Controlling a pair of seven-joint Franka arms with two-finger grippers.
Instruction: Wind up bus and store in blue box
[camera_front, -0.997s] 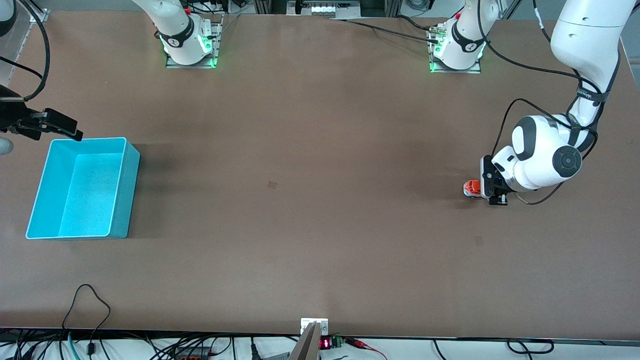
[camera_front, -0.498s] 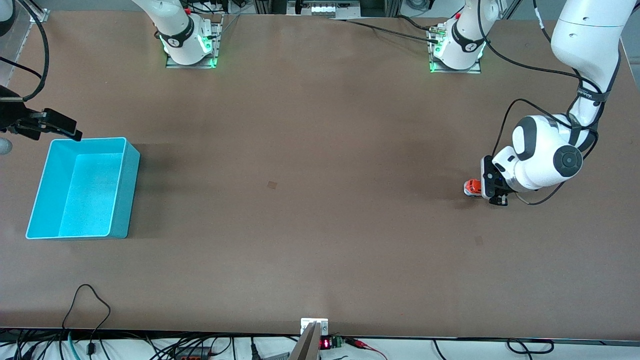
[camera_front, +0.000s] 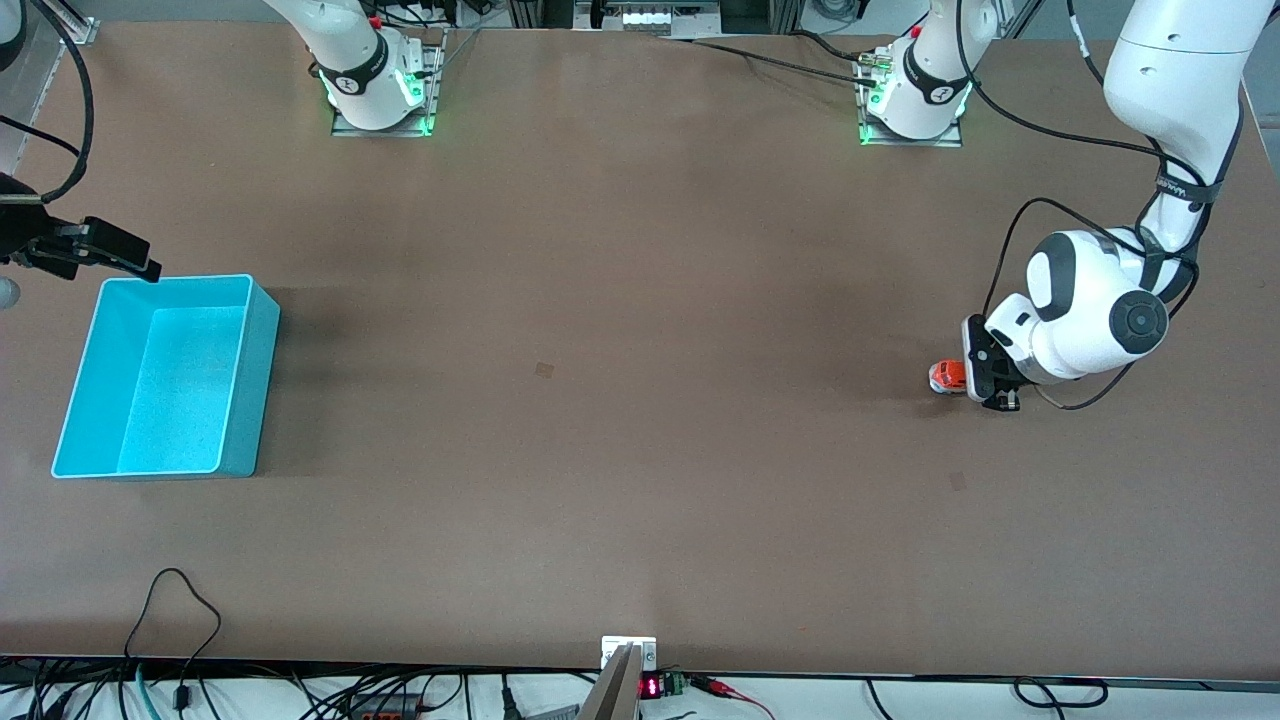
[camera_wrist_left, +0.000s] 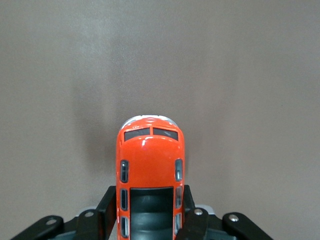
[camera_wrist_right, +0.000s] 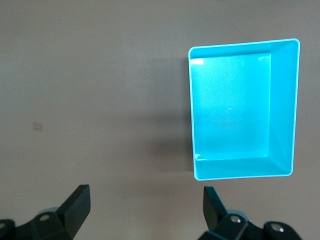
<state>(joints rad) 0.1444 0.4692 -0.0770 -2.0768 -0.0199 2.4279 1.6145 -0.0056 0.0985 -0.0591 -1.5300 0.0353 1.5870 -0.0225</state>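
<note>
The bus (camera_front: 945, 377) is a small orange-red toy with a dark roof panel. It sits low at the table toward the left arm's end. My left gripper (camera_front: 968, 381) is shut on its rear. In the left wrist view the bus (camera_wrist_left: 150, 150) points away from the wrist and my left gripper (camera_wrist_left: 148, 202) has a finger (camera_wrist_left: 106, 207) against each side. The blue box (camera_front: 255, 400) stands open and empty at the right arm's end. My right gripper (camera_front: 140, 258) hovers open and empty beside the box, which also shows in the right wrist view (camera_wrist_right: 242, 170), past my right gripper (camera_wrist_right: 145, 196).
Bare brown table lies between the bus and the box. Cables and a small device (camera_front: 628, 665) sit along the table edge nearest the front camera. The arm bases (camera_front: 380, 90) stand along the farthest edge.
My left gripper has closed on the bus. My right gripper has drifted a little away from the box's corner. The box has not moved.
</note>
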